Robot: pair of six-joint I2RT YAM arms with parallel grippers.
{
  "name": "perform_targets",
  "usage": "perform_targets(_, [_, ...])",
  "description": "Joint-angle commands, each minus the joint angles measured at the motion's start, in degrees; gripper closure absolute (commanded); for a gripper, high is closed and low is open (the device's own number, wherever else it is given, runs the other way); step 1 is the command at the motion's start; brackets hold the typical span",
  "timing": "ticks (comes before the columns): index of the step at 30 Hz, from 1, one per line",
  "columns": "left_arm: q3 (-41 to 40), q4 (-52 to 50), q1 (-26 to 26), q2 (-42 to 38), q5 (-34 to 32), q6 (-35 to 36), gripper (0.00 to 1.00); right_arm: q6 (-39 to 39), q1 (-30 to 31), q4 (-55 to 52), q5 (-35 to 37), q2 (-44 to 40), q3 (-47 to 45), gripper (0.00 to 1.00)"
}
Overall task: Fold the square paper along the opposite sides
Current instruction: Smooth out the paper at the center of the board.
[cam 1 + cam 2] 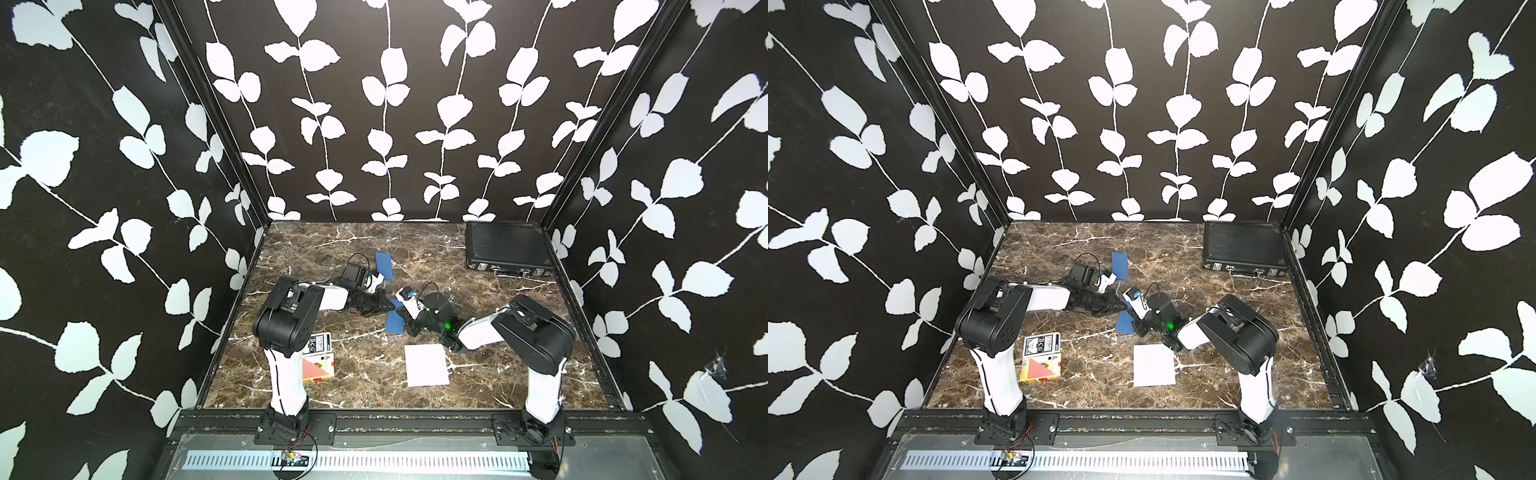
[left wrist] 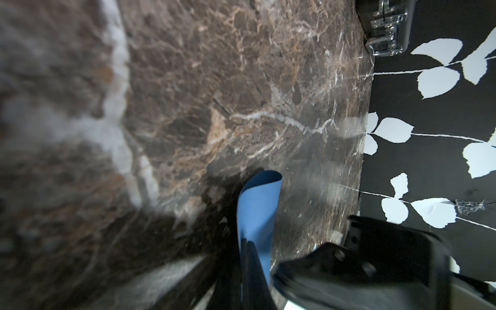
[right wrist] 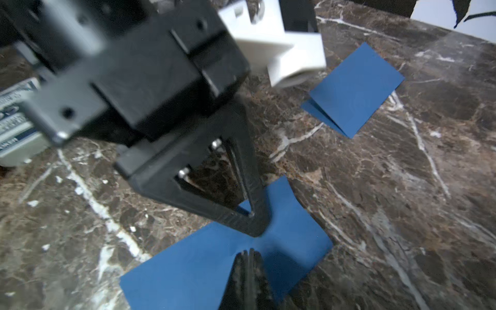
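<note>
A blue square paper (image 3: 193,268) lies on the marble table (image 1: 365,386) at mid-table, partly hidden under both grippers in both top views (image 1: 394,324) (image 1: 1125,325). My left gripper (image 3: 256,230) reaches in from the left, shut, its tip resting on the sheet, in from its far edge. In the left wrist view the paper (image 2: 257,204) runs on past the shut fingertips (image 2: 249,249) and curls up at its far end. My right gripper (image 3: 249,253) is shut too, with its tip down on the paper close to the left tip. The paper appears pinched between the left jaws.
A folded blue paper (image 1: 384,266) (image 3: 354,91) lies behind the left gripper. A white sheet (image 1: 427,365) lies near the front. Playing-card boxes (image 1: 318,357) sit by the left arm's base. A black case (image 1: 507,249) stands in the back right corner. Patterned walls enclose three sides.
</note>
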Motion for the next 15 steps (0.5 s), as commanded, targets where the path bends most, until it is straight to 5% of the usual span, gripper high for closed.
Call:
perform_targets(1, [-2.6,-3.5,0.5,0.1,-3.8,0.8,1.0,-0.7,0.2,1.4,5.3,2.1,1.2,1.0])
perform_targets(15, [-3.7,-1.9,0.4,-0.1,-3.2,0.4,1.0,-0.1,-0.4,1.0,15.4,4.5,-3.4,1.0])
